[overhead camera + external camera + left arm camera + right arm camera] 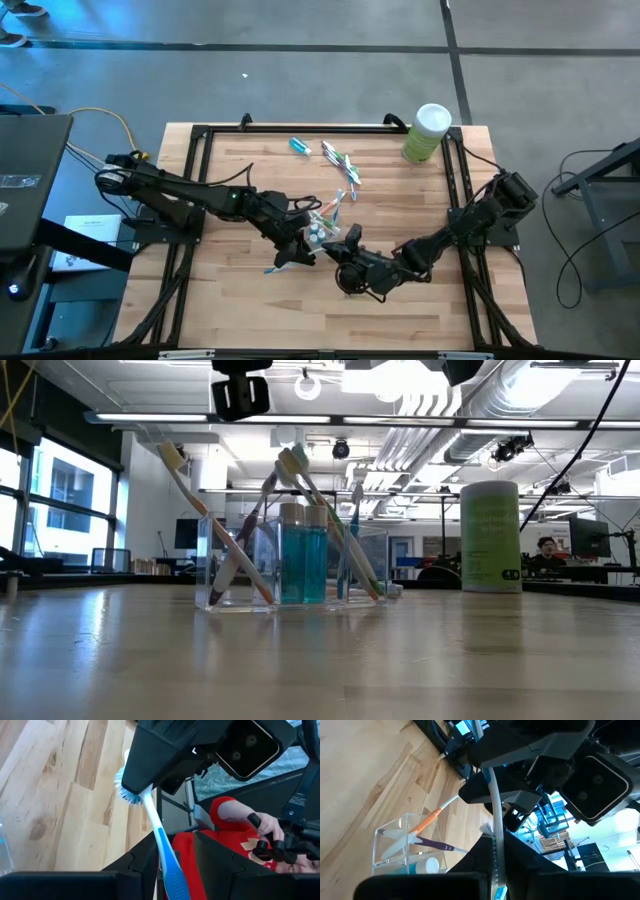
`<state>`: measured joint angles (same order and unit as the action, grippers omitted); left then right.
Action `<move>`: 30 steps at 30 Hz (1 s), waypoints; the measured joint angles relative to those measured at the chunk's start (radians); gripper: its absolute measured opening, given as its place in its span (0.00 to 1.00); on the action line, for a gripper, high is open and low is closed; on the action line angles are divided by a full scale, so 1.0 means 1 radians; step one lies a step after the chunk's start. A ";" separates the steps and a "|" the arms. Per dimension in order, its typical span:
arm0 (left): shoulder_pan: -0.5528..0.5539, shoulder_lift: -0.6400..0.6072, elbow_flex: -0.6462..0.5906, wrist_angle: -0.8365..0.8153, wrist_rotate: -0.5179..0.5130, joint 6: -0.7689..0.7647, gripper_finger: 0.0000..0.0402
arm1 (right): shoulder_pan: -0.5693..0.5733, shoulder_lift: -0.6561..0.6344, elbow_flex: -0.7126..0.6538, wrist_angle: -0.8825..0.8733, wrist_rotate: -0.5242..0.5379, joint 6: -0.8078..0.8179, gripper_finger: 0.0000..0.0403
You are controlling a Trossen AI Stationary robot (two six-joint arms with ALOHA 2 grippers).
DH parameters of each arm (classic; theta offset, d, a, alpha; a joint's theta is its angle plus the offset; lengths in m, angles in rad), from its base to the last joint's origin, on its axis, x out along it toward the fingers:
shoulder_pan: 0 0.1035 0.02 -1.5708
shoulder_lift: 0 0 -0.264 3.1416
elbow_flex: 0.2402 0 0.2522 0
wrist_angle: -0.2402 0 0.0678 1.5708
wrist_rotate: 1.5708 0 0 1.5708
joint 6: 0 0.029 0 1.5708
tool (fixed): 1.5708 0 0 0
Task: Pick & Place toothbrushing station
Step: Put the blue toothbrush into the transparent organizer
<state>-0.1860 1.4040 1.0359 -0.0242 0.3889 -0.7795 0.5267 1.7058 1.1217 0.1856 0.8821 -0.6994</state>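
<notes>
From above, a pale wooden slatted table (240, 310) carries a small clear plastic cup (318, 226) near its middle, with slim multicoloured toothbrushes leaning out of it. The left claw (296, 252) sits just beside the cup and is part open around a blue-handled toothbrush (275, 269). The right claw (349, 243) is close on the cup's other side, closed on the white neck of the same toothbrush. More loose toothbrushes (340, 160) and a small teal-and-white toothpaste tube (300, 147) lie toward the far edge, near a light-green canister with a white lid (427, 132). At table height, the clear cup (290, 565) stands upright holding teal tubes and several tilted brushes, with the green canister (490, 537) well apart to one side. In the left wrist view, the blue-handled brush (162, 852) runs up between the dark fingers (220, 865), bristles beside the other arm. In the right wrist view, the same brush's white neck rises between that claw's fingers, and the cup (402, 847) is nearby with orange and purple brushes in it.
</notes>
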 joint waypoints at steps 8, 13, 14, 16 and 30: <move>-0.001 0.000 0.000 -0.022 -0.050 -0.034 0.16 | 0.000 0.000 0.000 -0.006 0.006 0.000 0.10; -0.006 0.002 0.000 -0.040 -0.079 -0.039 0.05 | 0.001 0.000 -0.001 -0.005 0.001 0.041 0.11; -0.008 0.002 0.000 -0.043 -0.088 -0.037 0.05 | 0.001 0.000 -0.001 -0.006 0.001 0.044 0.11; -0.014 0.002 0.001 -0.051 -0.126 -0.017 0.05 | 0.008 0.000 -0.001 -0.007 0.011 0.049 0.11; -0.127 0.002 0.006 -0.029 -0.389 0.081 0.05 | 0.131 0.003 -0.001 0.014 0.309 0.023 0.11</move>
<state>-0.3128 1.4055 1.0415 -0.0537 0.0002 -0.6982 0.6575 1.7092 1.1206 0.1993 1.1916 -0.6765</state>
